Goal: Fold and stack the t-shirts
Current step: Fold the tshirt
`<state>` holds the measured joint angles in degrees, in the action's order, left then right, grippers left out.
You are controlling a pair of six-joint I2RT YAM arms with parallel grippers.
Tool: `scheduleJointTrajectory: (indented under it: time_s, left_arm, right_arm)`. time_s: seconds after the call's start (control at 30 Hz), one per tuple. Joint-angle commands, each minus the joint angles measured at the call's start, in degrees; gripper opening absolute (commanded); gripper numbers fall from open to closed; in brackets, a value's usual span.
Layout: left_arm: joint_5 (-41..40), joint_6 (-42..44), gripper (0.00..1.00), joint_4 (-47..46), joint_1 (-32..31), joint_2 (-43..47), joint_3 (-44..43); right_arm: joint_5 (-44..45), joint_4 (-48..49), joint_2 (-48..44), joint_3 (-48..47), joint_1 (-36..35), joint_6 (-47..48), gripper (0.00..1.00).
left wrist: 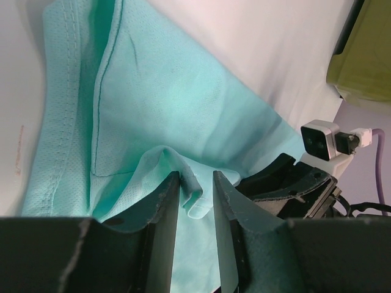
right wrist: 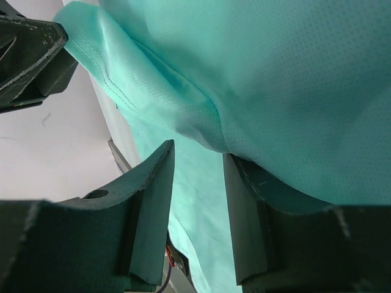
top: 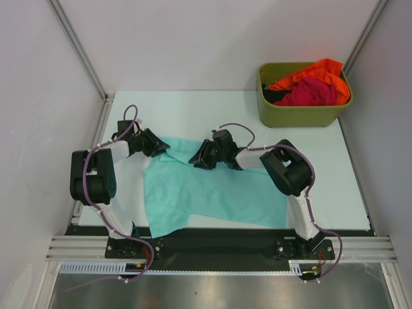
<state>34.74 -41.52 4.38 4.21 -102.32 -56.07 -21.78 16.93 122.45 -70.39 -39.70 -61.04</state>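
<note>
Both arms are down on the teal t-shirt (top: 206,193), spread on the table (top: 335,187): the left gripper (left wrist: 195,189) has narrow jaws with only a small fold between them, and the right gripper (right wrist: 198,177) stands part open, cloth bulging at its gap. With so little caught, the hem could slip free on lifting and spoil the fold; the orange t-shirt (top: 318,69) and magenta t-shirt (top: 312,91) wait in the olive bin (top: 299,114).

White table (top: 212,112) carries teal t-shirt (top: 212,196), olive bin (top: 297,114).

No legible text, label or brand appears in any view. A faint reddish mark on the desk (left wrist: 18,152), at nine o'clock in the left wrist view, is too small to read.
</note>
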Motion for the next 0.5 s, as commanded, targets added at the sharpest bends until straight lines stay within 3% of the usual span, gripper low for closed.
scheduleJointTrajectory:
  time_s: [0.0, 0.2, 0.3, 0.47]
  left_arm:
    - [0.2, 1.4, 0.33, 0.1, 0.1, 0.5, -2.1]
    - [0.2, 1.6, 0.33, 0.3, 0.1, 0.8, -1.8]
    - [-0.6, 2.5, 0.32, 1.2, 0.1, 1.6, -1.5]
    - [-1.4, 3.2, 0.15, 2.5, 0.1, 2.7, -0.2]
  right_arm:
    - [2.1, -1.3, 1.5, -2.8, -0.4, 2.5, 0.43]
    - [1.4, -2.1, 2.6, -4.8, -0.4, 3.6, 0.38]
    - [0.3, -2.4, 0.8, -3.6, -0.5, 3.8, 0.27]
    - [-2.3, -4.1, -2.0, -2.2, 0.1, 4.7, 0.02]
